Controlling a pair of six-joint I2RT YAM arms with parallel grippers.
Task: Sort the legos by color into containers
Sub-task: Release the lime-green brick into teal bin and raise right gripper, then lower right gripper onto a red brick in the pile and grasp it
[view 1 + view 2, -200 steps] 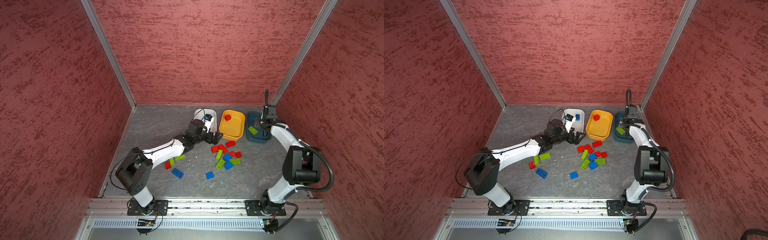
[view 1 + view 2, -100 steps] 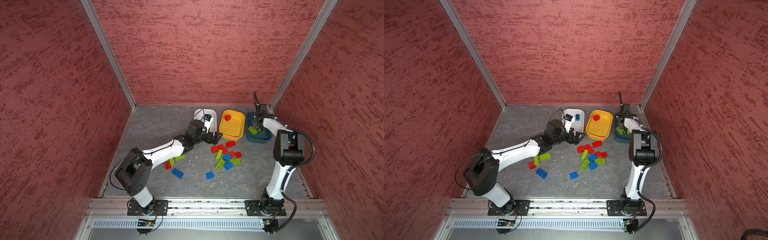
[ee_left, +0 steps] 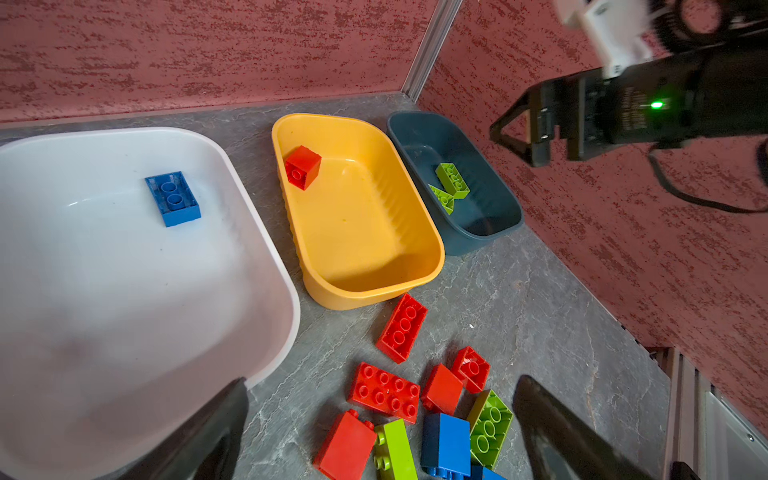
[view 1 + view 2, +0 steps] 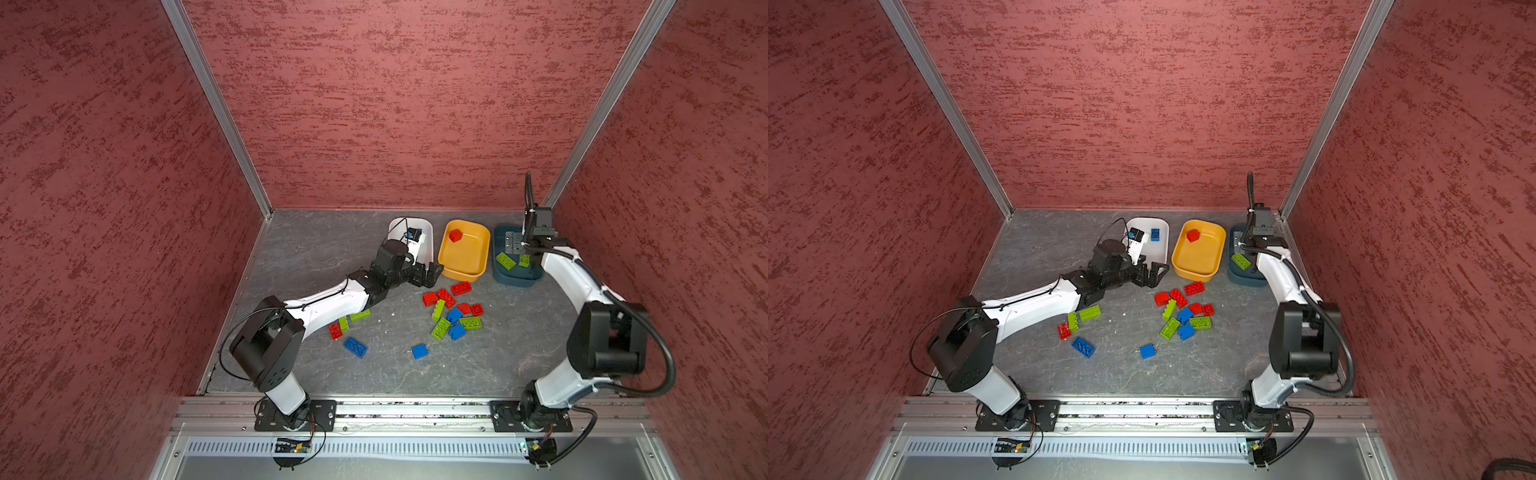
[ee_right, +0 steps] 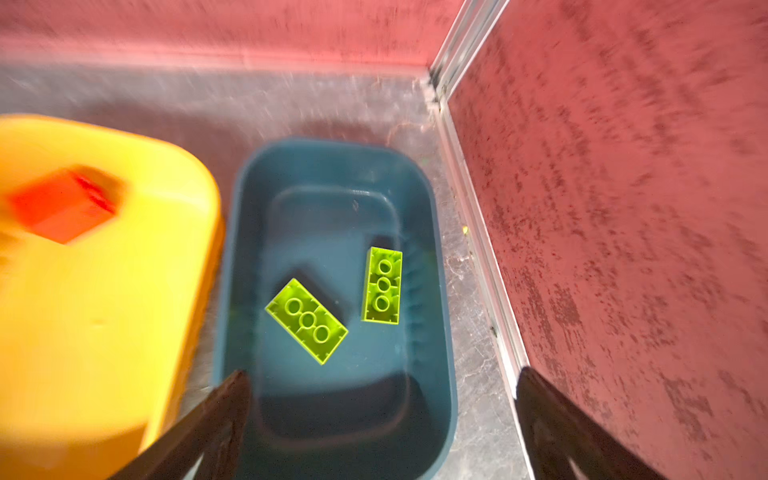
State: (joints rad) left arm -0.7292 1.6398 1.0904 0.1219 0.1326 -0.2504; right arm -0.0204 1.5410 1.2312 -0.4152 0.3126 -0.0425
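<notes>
In both top views the left gripper point(image 4: 432, 276) sits at frame centre, jaws spread wide and empty, between the white tub point(image 4: 429, 249) and the loose legos point(image 4: 453, 311) scattered at lower centre. The right gripper point(image 4: 514, 245) hangs over the teal tub point(image 4: 515, 279) at the right, also spread wide with nothing in it. Both grippers draw on the same legos, so reaching in together could knock them into each other. In the left wrist view a red oblong brick point(image 3: 401, 328) lies just beside the near wall of the yellow-orange tub point(image 3: 365, 297). Lower in the frame, red, lime and blue bricks touch one another, so jaws this wide could take two colours at once or shove that tub. A blue brick point(image 3: 172, 198) lies in the white tub and a red square brick point(image 3: 302, 167) in the yellow-orange one. The right wrist view is smeared. It shows two lime bricks point(image 5: 306, 320) in the teal tub, and a low jaw tip could hook the rim and drag the tub.
</notes>
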